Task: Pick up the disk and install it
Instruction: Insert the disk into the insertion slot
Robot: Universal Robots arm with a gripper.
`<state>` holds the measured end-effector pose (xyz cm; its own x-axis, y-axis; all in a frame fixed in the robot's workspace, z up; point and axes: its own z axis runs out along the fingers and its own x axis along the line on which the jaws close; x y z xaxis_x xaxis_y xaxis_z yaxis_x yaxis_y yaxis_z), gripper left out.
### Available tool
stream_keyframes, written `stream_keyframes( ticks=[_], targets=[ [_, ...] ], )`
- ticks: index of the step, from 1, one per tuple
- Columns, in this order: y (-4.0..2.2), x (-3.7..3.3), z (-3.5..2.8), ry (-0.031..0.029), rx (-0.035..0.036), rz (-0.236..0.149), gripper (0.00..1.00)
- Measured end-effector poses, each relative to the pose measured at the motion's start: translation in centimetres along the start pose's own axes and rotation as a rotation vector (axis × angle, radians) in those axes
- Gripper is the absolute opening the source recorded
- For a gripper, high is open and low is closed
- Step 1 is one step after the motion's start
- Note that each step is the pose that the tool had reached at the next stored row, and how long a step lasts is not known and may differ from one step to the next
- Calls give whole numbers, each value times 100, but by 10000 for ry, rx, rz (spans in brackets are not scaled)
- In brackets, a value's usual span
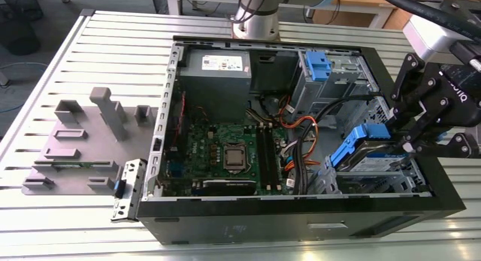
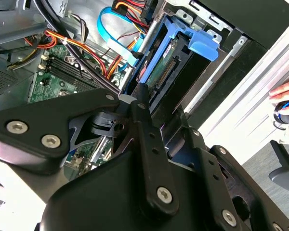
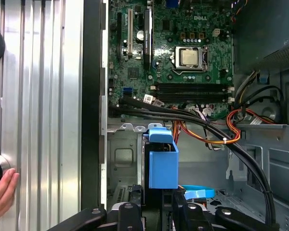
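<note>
Drive installation is under way at the open tower case [image 1: 301,219], which lies on its side on the slatted metal table [image 1: 67,238], presumably so that its bays face up for the arm. In the exterior view the gripper [image 1: 412,141] is down at the lower bay on the exterior view's right. The disk [image 1: 370,159], silver with a blue bracket, leans partly into that bay, tilted and not seated flat. The blue caddy [image 1: 318,66] sits on the upper bay beyond it. The power supply [image 1: 218,75] carries a white sticker whose print I leave unread. In the second wrist view the gripper [image 2: 129,100] is clamped on the disk [image 2: 169,61], with a fingertip [image 2: 138,98] pressed to the bracket's side and the drive's green circuit board showing near the motherboard [image 2: 62,77]. A person's hand [image 2: 286,91] is outside the case. In the first wrist view the disk [image 3: 162,168] stands edge-on between the jaws, beside the orange and black cables [image 3: 216,137], and the motherboard [image 3: 183,48] bears white lettering.
</note>
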<state>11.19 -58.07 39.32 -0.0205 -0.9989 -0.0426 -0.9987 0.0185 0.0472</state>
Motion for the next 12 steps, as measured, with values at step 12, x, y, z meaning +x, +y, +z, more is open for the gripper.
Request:
stream_keyframes(
  ticks=[12],
  targets=[
    [-2,1,32,0,0,0,35]
  ],
)
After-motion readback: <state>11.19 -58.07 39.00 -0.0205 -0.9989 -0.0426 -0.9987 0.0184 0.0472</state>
